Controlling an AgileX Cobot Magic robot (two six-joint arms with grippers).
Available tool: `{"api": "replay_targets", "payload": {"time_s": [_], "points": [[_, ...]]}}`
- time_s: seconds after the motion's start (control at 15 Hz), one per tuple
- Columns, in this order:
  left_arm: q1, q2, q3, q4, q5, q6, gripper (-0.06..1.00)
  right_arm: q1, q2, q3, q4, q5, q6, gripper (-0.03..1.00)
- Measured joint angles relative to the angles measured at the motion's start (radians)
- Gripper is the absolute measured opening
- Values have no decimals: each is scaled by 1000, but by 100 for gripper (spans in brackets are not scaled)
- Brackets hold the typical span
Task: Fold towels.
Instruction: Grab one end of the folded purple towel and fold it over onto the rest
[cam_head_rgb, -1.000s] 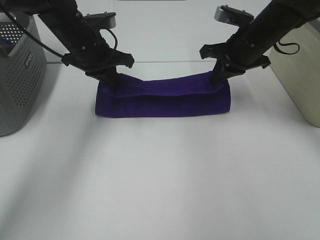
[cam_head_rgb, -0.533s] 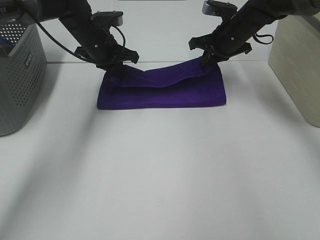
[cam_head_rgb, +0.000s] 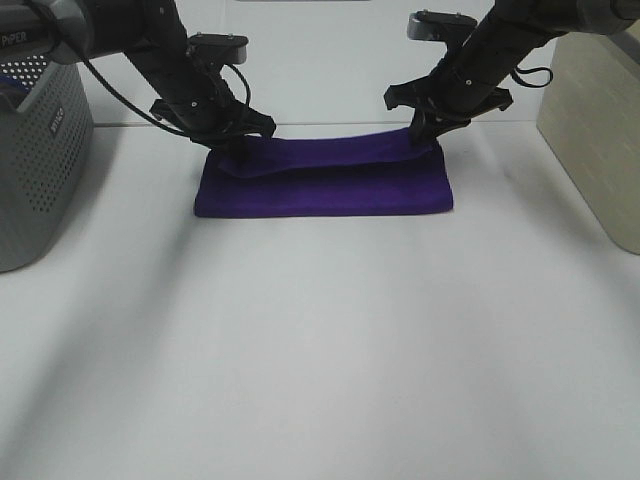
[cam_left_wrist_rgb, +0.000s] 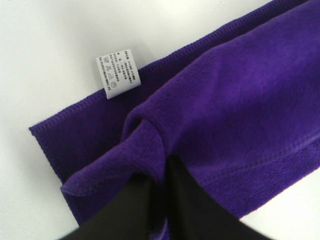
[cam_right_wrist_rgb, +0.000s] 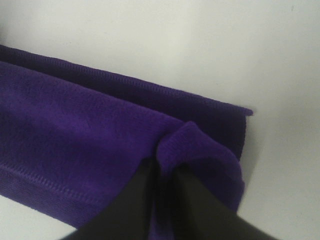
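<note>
Purple towel (cam_head_rgb: 325, 185) lies folded lengthwise on the table (cam_head_rgb: 320, 350), near the grey basket (cam_head_rgb: 40, 150). Left gripper (cam_head_rgb: 238, 150) pinches the top layer's corner nearer the basket, and right gripper (cam_head_rgb: 425, 135) pinches the farther one. It seems best to lay both corners level on the lower hem before letting go.

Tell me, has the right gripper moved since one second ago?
Yes. The right gripper, shut on the purple towel, went farther back and away from the beige box.
</note>
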Motion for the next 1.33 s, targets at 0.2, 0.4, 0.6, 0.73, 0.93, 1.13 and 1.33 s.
{"api": "replay_targets", "payload": {"time_s": [0.2, 0.4, 0.6, 0.73, 0.93, 1.13, 1.33], "points": [[0, 0, -2, 55, 23, -49, 48, 0, 0, -2, -22, 35, 2, 59], [5, 0, -63, 141, 139, -119, 74, 0, -27, -2, -67, 119, 2, 73], [64, 10, -131, 51, 257, -109, 76, 0, -106, -3, -65, 296, 10, 74], [131, 47, -137, -98, 302, -44, 76, 0, -137, -4, -50, 375, 34, 74], [173, 101, -137, -214, 311, 16, 76, 0, -141, -4, -13, 411, 35, 74], [175, 136, -138, -220, 322, 23, 76, 0, -141, -4, 4, 416, 35, 74], [175, 158, -174, -234, 339, 25, 76, 0, -141, -4, 15, 436, 35, 74]]}}
